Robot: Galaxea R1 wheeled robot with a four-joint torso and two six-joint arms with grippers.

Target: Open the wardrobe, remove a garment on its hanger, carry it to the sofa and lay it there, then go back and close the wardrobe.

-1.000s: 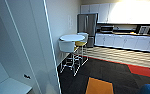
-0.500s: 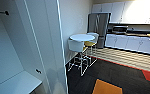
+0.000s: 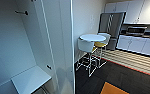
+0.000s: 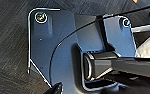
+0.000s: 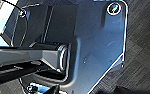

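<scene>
The wardrobe [image 3: 13, 45] stands open close in front of me on the left, tall and white. Its inside is plain white, with a short dark rail bracket [image 3: 21, 12] high on the back wall and a white shelf [image 3: 31, 78] low down. Nothing hangs at the bracket. One slim white door [image 3: 62, 37] stands swung out towards me, its edge running down the middle of the head view. Both wrist views show my own dark plate above dark carpet [image 4: 8, 50].
A round white table [image 3: 92, 37] with white and yellow stools [image 3: 87, 48] stands right of the door against the wall. Behind it are a steel fridge [image 3: 112, 25] and white kitchen cabinets [image 3: 137, 43]. Dark carpet [image 3: 121, 77] with an orange tile [image 3: 113, 89] lies to the right.
The whole head view has shifted. The wardrobe's inside now takes up more of the left, and the table and fridge have slid right and grown larger. The camera has turned left and come closer.
</scene>
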